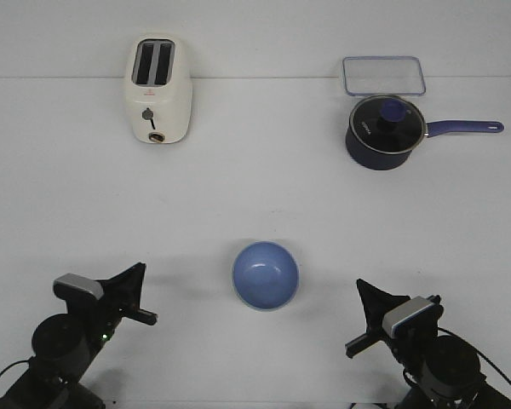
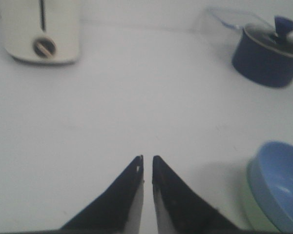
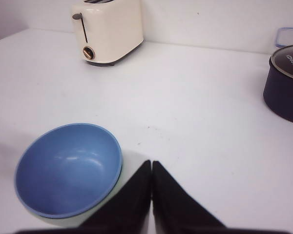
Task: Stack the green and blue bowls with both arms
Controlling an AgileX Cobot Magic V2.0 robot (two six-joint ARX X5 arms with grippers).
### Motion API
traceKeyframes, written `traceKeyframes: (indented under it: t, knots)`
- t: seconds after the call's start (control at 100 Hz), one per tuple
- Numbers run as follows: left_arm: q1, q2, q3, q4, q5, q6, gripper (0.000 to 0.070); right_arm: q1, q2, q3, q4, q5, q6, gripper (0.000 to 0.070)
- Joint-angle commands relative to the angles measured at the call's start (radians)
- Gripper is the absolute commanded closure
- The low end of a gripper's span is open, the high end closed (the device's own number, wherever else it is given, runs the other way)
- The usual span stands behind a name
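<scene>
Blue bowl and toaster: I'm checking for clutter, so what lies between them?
Only bare white table lies between the blue bowl and the toaster, clearest in the front view.

- A staged test bench with kitchen props, not a lived-in kitchen.
- Bare white table [image 1: 255, 170] against a plain white wall.
- Cream toaster [image 1: 157, 89] set well apart from navy lidded saucepan [image 1: 385, 132] and clear plastic lid [image 1: 383, 75].
</scene>
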Motion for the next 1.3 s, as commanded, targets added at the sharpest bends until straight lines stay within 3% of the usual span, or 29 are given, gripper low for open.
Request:
traceKeyframes:
  t: [0.0,0.15,0.36,0.61,1.29]
  knots:
    - [0.081,-0.059,-0.089,0.109,0.026,0.17,0.0685,0.008,0.004,0.008,0.011,0.0,0.016,0.0696]
    - [0.28,-0.235,-0.319,0.288,0.079,0.275,0.0685,0.008,0.004,0.008,0.011,0.0,0.016,0.0696]
    - [0.415,-0.339,-0.422,0.258,0.089,0.279,0.0685,0.008,0.004,0.008,0.012,0.0,0.016,0.0696]
    - [0.444,-0.339,-0.422,0.227,0.089,0.231,0.0685,0.008,0.004,0.008,0.011,0.0,0.016,0.0696]
    - [0.444,-0.339,-0.422,0.231,0.089,0.232,0.0685,0.008,0.004,0.008,0.011,0.0,0.016,0.0696]
